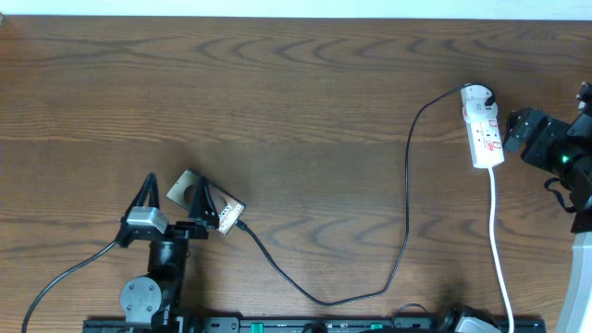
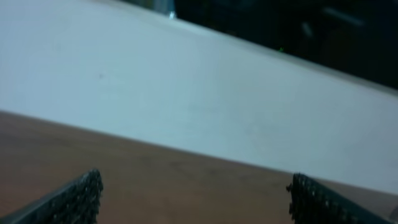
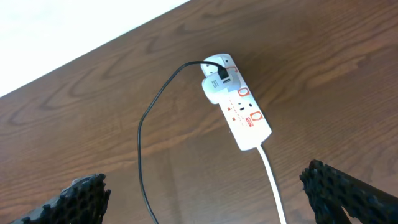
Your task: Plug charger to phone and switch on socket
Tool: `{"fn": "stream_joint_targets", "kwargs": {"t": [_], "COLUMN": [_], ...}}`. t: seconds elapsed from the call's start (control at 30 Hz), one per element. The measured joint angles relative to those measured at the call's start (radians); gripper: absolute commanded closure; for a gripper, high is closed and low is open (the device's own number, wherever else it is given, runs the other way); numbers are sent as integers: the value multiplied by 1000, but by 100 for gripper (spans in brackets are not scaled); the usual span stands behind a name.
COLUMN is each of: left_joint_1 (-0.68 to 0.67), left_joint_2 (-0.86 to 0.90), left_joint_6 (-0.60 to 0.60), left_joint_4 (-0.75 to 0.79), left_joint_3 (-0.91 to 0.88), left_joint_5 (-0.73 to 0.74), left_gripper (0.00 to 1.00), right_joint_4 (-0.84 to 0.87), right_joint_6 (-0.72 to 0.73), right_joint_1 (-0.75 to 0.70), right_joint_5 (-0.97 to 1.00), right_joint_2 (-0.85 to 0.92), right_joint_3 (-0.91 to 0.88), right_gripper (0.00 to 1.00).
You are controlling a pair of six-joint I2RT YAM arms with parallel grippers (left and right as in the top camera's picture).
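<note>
Socket [image 1: 482, 127], long axis running near to far at the scene's far right, lies just left of the wide-spread right gripper [image 1: 511, 131], the nearer arm; the phone [image 1: 205, 205], the charger [image 1: 407, 176] tip at its right edge, sits beside the likewise spread left gripper [image 1: 174, 196]

White socket [image 1: 483, 125] lies flat, red markings up. The thin black charger [image 1: 407, 213] is plugged in at the socket's far end and swings away in one long slack loop. Its tip meets the edge of the phone [image 1: 222, 215], a glossy brownish slab lying tilted, well apart from the socket.
</note>
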Motion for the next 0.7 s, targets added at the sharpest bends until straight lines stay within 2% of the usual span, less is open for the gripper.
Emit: {"fn": "stream_joint_targets", "kwargs": {"t": [0.23, 0.47, 0.7], "left_joint_1": [64, 64, 64], "left_joint_2": [-10, -11, -11], "left_joint_6": [0, 14, 109], "left_joint_4": [-294, -307, -306], "left_joint_3": [1, 6, 6], "left_joint_5": [2, -1, 2], "left_gripper": [7, 6, 6], "right_joint_4": [1, -1, -1], "right_joint_6": [0, 0, 0], "right_joint_1": [0, 0, 0], "right_joint_5": [0, 1, 1], "right_joint_2": [0, 1, 1], "right_joint_3": [-1, -2, -2], "right_gripper": [1, 1, 1]}}
